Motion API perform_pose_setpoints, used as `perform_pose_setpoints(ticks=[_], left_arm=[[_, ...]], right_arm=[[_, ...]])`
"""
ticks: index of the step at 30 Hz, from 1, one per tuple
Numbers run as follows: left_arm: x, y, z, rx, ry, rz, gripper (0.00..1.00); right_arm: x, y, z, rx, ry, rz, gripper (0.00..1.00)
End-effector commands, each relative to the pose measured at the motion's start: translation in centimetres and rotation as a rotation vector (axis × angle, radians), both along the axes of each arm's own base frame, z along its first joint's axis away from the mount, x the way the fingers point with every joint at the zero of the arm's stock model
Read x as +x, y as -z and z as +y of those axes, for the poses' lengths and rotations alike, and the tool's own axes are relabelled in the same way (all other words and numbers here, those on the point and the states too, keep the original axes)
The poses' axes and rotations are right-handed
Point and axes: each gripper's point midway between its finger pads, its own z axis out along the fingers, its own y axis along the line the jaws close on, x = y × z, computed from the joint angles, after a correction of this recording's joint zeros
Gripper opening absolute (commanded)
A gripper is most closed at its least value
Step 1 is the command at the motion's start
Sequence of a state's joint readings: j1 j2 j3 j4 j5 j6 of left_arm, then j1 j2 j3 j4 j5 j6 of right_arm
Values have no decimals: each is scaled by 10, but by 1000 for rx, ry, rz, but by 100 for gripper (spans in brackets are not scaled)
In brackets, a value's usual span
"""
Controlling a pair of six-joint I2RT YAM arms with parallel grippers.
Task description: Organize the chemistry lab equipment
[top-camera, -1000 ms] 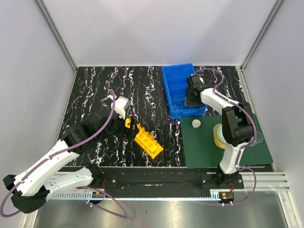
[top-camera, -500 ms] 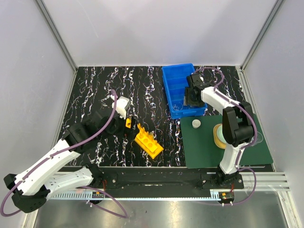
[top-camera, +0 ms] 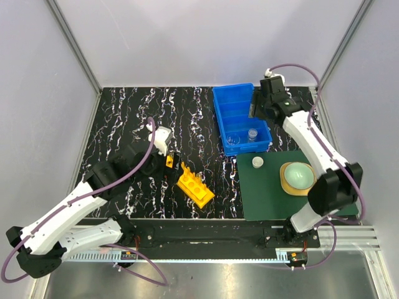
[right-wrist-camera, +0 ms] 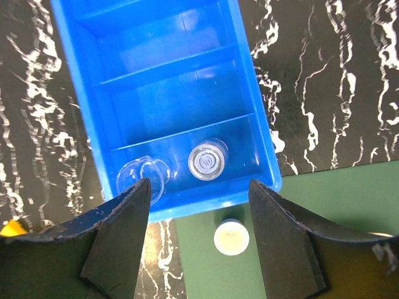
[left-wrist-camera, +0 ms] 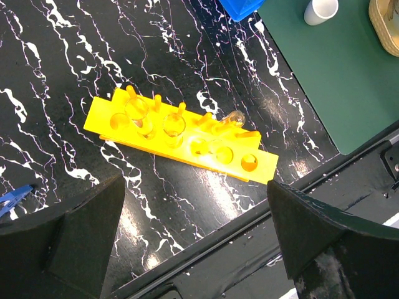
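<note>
Risen out of the blue bin (right-wrist-camera: pixel 168 112), right gripper (right-wrist-camera: pixel 198 190) hangs open above two glass vessels (right-wrist-camera: pixel 207 160) inside.

Blue bin (right-wrist-camera: pixel 174 99) near compartment: two beakers (right-wrist-camera: pixel 207 159) side by side, little room between. Yellow rack (left-wrist-camera: pixel 165 144): open tabletop (left-wrist-camera: pixel 75 56) all round.

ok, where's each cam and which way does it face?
Top external: above and behind the bases, facing down at the table; left arm and right arm both show.
Left wrist: on the left arm, facing down at the yellow rack; its dark fingers at the bottom.
Right wrist: on the right arm, facing down into the blue bin; its own fingers flank the bottom.
Shared: white cap on the green mat, in all three.
</note>
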State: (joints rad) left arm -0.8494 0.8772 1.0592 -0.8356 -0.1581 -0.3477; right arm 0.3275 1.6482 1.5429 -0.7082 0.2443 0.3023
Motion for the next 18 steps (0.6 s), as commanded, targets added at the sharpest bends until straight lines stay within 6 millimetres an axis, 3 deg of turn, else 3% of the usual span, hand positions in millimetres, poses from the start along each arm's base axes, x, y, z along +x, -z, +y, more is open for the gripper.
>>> perform_pose_setpoints(ticks=[1,5,6,8,9,14,18], left_arm=[[9,-19,-3,-31,-19,-47,99],[10,-24,-2,-33,-23,-61,99],[11,-25,-1,-32,-26,-61,99],[10,-28,-1,-40,-24,-64,99],[9,-29,-2,-42,-21,-65,99],[7,-31,1,-51,-27,-65,99],[5,-32,2,-62,-30,-62,99]], right_arm=[[-27,-52,-10,8,12,-70,69],[-55,-60,-21,20,31,-79,70],[-63,-49,-25,10,47,-55,70],[-74,-50,-28,27,57,-68,69],[-81,-39,-28,38,55,-40,69],[-103,-19,-28,82,60,-11,67],[-118,19,-24,108,55,60,66]])
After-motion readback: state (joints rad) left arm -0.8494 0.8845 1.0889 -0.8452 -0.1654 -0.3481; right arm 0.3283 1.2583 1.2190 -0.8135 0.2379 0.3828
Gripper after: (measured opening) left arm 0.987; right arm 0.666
